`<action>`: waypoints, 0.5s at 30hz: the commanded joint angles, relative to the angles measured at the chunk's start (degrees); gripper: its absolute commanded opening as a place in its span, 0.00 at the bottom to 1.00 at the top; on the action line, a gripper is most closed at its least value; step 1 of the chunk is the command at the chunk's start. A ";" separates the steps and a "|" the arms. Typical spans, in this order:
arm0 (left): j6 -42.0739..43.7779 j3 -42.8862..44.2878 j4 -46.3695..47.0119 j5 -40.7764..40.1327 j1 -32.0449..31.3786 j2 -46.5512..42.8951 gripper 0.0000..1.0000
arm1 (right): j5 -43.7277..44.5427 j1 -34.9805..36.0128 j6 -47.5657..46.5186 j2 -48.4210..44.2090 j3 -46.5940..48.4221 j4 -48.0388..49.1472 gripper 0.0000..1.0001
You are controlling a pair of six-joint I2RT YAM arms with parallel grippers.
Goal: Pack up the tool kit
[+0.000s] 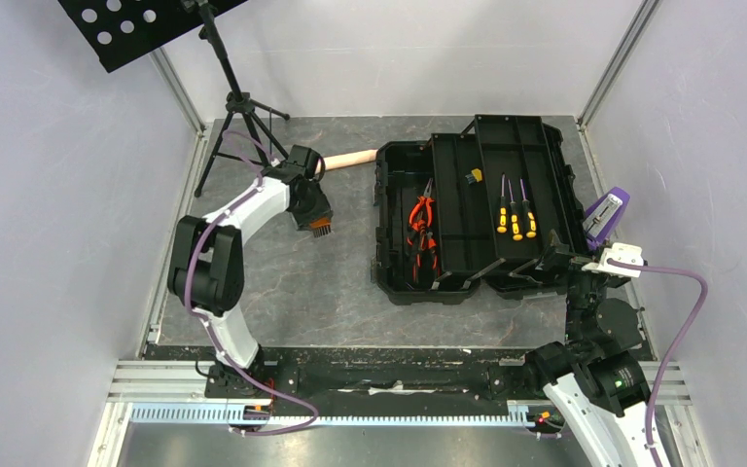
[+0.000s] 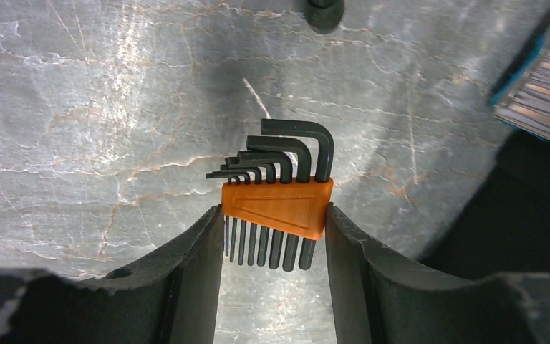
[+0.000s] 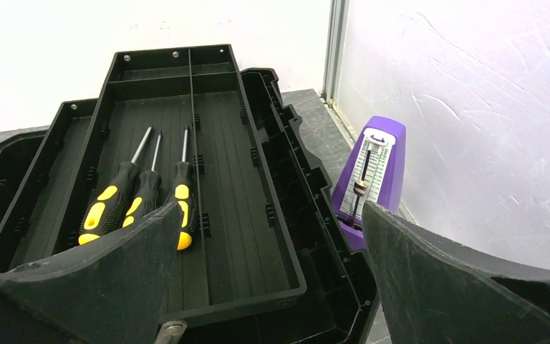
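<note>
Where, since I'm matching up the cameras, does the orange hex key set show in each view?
Top external: the hex key set sits at the tip of the left tool, left of the toolbox.
Left wrist: centre frame, pinched between the tool's fingers.
Right wrist: not in it.
Shared landmark: the grey marbled table, also in the left wrist view.

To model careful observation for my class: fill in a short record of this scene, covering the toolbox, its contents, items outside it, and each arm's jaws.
toolbox: black, open, on the table's right half
contents: three yellow-and-black screwdrivers in the tray; orange pliers in the left compartment
outside: purple metronome at its right side; beige handle at its far left corner
left jaws: closed on both sides of the orange hex key set, left of the toolbox
right jaws: wide open, empty, at the toolbox's near right corner
</note>
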 commanded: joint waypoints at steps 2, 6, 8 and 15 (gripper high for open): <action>0.50 -2.34 3.71 4.02 0.03 -5.94 0.34 | 0.13 0.16 0.15 -0.32 0.19 1.97 0.98; -0.46 -4.99 8.20 8.51 -0.01 -9.79 0.34 | 0.06 0.22 0.24 -0.35 0.07 2.02 0.98; -1.01 -6.13 10.96 11.19 -0.03 -12.04 0.34 | 0.02 0.21 0.29 -0.26 0.07 2.00 0.98; -7.61 -11.50 26.37 23.17 -0.24 -18.16 0.34 | -0.23 0.21 0.59 -0.07 0.15 2.08 0.98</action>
